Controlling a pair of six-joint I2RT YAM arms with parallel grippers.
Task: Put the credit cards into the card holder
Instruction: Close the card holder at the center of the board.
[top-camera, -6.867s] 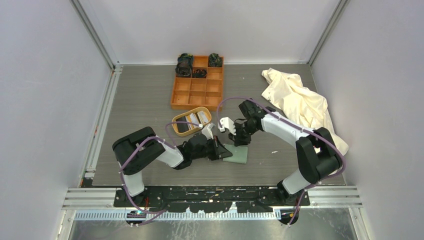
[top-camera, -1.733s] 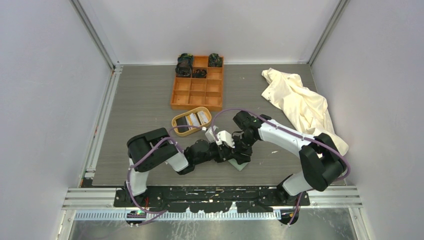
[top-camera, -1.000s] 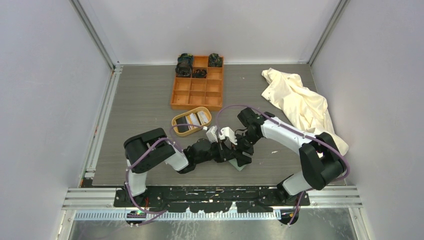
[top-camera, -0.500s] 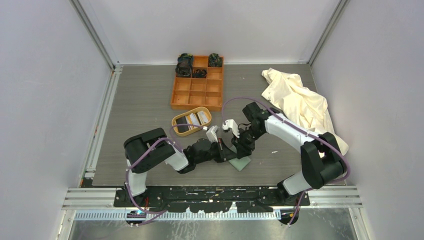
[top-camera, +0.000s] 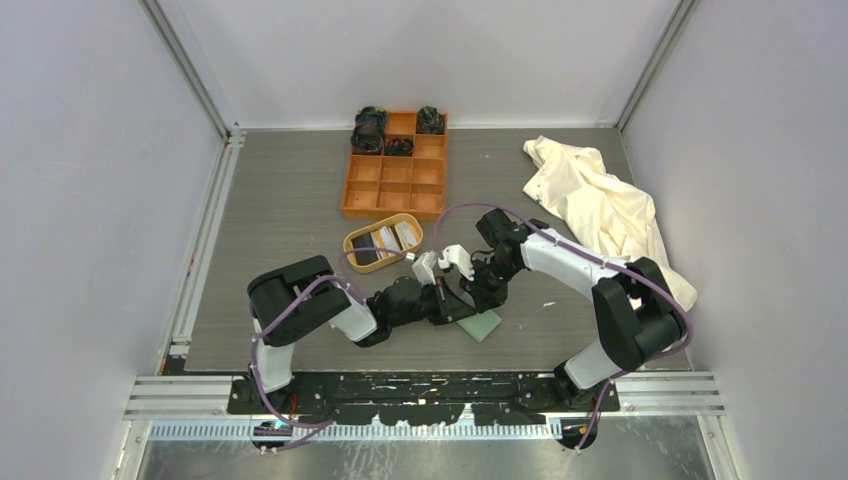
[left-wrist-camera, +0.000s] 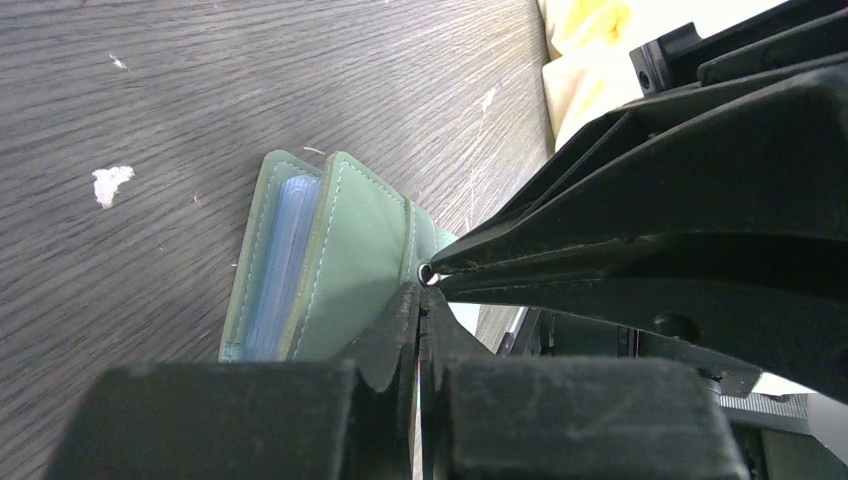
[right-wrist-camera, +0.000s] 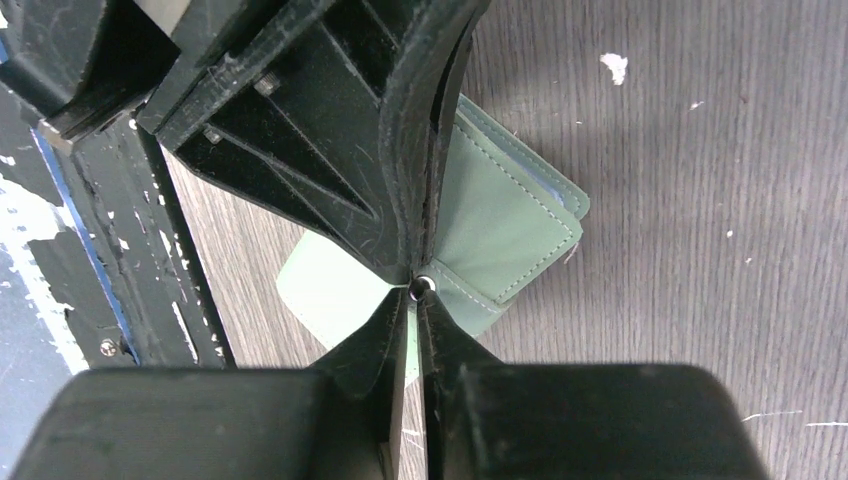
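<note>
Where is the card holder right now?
In the top view, the card holder lies front and centre, where the left gripper and right gripper meet, nearer than the oval tray.

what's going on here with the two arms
Both arms work on the sage-green soft folding wallet on the grey wooden table. The left arm's fingers are shut on its edge by the snap, and the right arm's fingers pinch the same spot. Several cards lie in the oval tan wooden tray.

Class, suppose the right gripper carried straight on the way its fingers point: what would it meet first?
The small metal snap on the card holder, right at its tips, then the left gripper, which stands tip to tip with the right gripper. No free gap shows.
</note>
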